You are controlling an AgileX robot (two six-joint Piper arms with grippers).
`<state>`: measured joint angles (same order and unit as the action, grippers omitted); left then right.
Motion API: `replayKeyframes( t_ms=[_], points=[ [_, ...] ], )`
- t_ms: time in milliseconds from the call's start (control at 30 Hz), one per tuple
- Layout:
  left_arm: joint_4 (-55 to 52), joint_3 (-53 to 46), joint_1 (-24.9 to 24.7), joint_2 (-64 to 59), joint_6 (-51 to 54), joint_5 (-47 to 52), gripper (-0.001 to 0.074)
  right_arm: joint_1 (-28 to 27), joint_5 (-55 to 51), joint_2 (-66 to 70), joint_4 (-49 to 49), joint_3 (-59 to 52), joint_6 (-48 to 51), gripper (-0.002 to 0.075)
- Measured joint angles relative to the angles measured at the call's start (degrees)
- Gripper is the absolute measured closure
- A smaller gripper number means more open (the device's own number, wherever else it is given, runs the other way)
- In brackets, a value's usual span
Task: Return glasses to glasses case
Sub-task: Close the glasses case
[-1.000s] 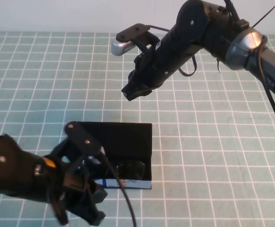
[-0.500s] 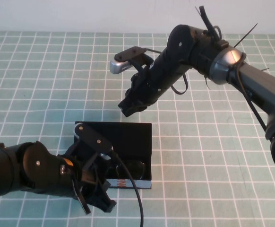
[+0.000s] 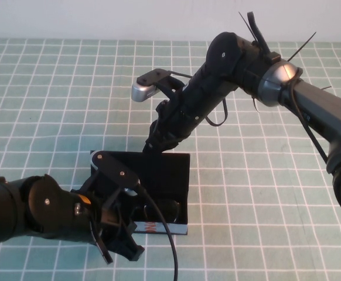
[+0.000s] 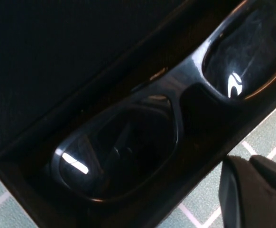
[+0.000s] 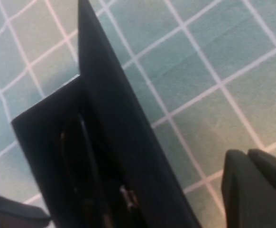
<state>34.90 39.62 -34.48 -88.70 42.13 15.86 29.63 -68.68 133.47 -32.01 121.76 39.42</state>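
Nearest the camera, low on the robot's left, the left gripper (image 3: pixel 119 249) hovered just off the front left corner of the glasses case (image 3: pixel 159 170), over the green gridded mat (image 3: pixel 53 105); its dark fingers could be made out in the high view, but whether they were spread or pressed together could not be told, and nothing showed between them. Just behind it the case stood open on the mat, its lid raised at the back and a strip of light blue print showing along its front wall. Inside lay the glasses (image 4: pixel 176 95), flat in the black tray with both dark lenses facing up and catching small highlights, the frame running along the length of the compartment close to the front wall. Farther back, the right gripper (image 3: pixel 154 142) reached down from the robot's right, its tip at the top rear edge of the lid; contact could not be confirmed. Its fingers appeared pressed together in the right wrist view, where the lid's thin edge (image 5: pixel 124 128) ran beside one dark fingertip (image 5: pixel 252 190), holding nothing
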Motion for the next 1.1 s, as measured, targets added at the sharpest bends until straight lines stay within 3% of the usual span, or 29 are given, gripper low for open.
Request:
replayKeyframes(
  t_ms=[367,767,1100],
  points=[
    [0.0,0.0,0.0,0.0,0.0,-0.26,0.0736,0.28,-1.06,0.0,-5.24,0.0,4.13,0.0737],
    [0.0,0.0,0.0,0.0,0.0,-0.26,0.0736,4.43,-1.2,-1.39,-1.51,-0.4,-3.61,0.0738],
    [0.0,-0.09,0.0,0.0,0.21,0.25,0.0736,5.43,-0.21,-2.13,-1.12,-9.07,-5.06,0.0738]
  ],
)
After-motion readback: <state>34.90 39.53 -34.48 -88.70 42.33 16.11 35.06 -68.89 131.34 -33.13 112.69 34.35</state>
